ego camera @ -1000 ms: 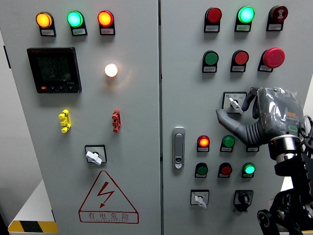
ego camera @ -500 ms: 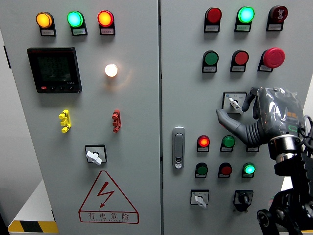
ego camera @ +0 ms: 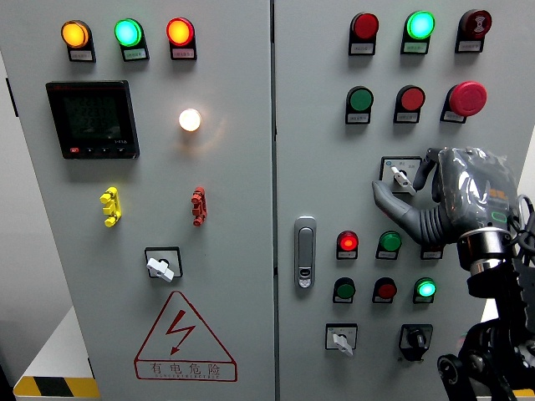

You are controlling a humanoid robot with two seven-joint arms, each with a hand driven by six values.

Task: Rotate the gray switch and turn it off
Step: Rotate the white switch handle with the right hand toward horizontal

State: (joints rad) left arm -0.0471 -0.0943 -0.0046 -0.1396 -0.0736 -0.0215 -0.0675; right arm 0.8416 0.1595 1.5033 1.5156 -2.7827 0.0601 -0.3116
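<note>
While the right robot hand (ego camera: 451, 196) hangs before the right cabinet door (ego camera: 318, 125), its fingers (ego camera: 428, 170) curl beside the gray switch (ego camera: 400, 175), thumb below; a firm clamp cannot be confirmed. Behind, red lamp (ego camera: 348, 243) glows.

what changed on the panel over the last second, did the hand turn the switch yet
Barely anything. The right hand edged slightly up and right at the gray switch, fingers near the knob; whether they grip it is unclear. The knob's pointer looks about the same, so no clear turn yet. Lamps, the other switches and the door handle are unchanged. The left hand is out of view.
</note>
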